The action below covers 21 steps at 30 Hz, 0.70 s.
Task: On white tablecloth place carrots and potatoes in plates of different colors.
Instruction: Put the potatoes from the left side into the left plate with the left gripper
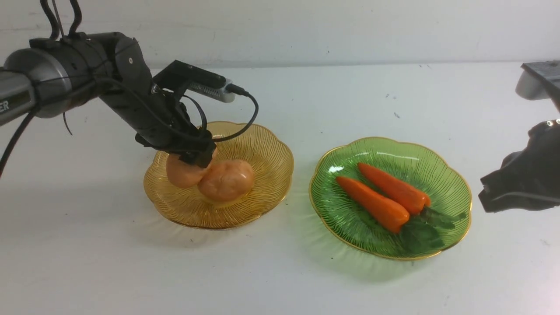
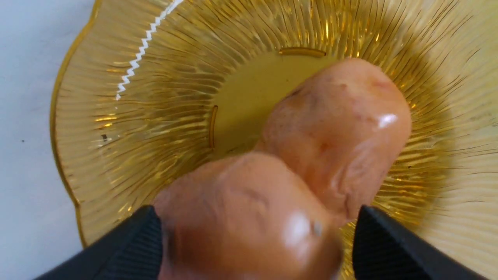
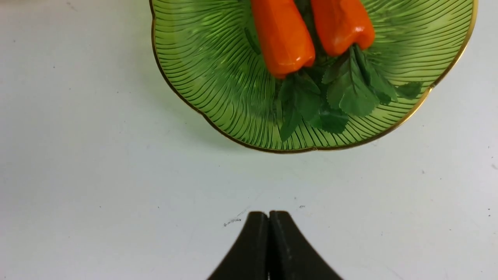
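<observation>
Bright, even light from above. Soft pale shadows lie on the white surface [image 1: 87, 253] around the amber plate [image 1: 271, 162], tinted green around the green plate [image 1: 455, 192]. In the left wrist view the near potato [image 2: 241, 217], between the left fingers [image 2: 128, 249], is blurred. The far potato [image 2: 338, 132] beyond them is sharper, with a white glare spot, and a jagged glare streak crosses the amber plate. The right wrist view is crisp, with the carrots [image 3: 284, 35] gleaming beyond the right fingers [image 3: 253, 245].
</observation>
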Each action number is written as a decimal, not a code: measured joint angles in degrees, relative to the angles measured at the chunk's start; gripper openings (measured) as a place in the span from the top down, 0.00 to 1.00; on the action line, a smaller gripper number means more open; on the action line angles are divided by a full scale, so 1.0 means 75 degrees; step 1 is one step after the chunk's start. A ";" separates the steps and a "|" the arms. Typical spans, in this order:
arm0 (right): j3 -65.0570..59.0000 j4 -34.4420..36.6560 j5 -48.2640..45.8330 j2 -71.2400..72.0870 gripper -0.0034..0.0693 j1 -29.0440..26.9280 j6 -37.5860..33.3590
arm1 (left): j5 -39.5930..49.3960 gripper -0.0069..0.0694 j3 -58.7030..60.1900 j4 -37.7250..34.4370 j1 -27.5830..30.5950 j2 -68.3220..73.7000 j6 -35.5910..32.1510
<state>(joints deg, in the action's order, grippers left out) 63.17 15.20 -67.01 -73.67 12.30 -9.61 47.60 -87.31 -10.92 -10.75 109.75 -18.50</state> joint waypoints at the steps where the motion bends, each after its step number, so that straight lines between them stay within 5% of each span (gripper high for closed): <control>1: 0.0000 -0.0043 -0.0023 0.0007 0.97 0.0000 -0.0009 | 0.0063 0.15 -0.0098 0.0000 0.0000 -0.0072 0.0042; 3: 0.0000 -0.0115 -0.0106 0.0053 0.97 0.0000 -0.0009 | 0.0198 0.23 -0.0329 0.0000 0.0000 -0.0310 0.0192; 8: 0.0000 -0.0193 -0.0521 0.0703 0.97 0.0000 -0.0009 | 0.0849 0.74 -0.0812 -0.0014 0.0000 -0.0880 0.0258; 10: 0.0000 -0.0193 -0.0562 0.1035 0.97 0.0000 0.0026 | 0.1121 0.85 -0.0844 -0.0014 0.0000 -0.1061 0.0258; 17: -0.0871 -0.0193 -0.0357 0.4076 0.97 0.0000 0.0277 | 0.1734 0.91 -0.0869 -0.0015 0.0000 -0.1750 0.0264; 21: -0.2606 -0.0099 0.2142 0.6163 0.97 0.0000 0.0130 | 0.1764 0.91 -0.0869 -0.0015 0.0000 -0.1788 0.0264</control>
<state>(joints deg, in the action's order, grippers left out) 43.62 14.46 -50.94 -27.44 12.30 -8.64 60.83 -93.83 -11.04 -10.75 96.34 -16.52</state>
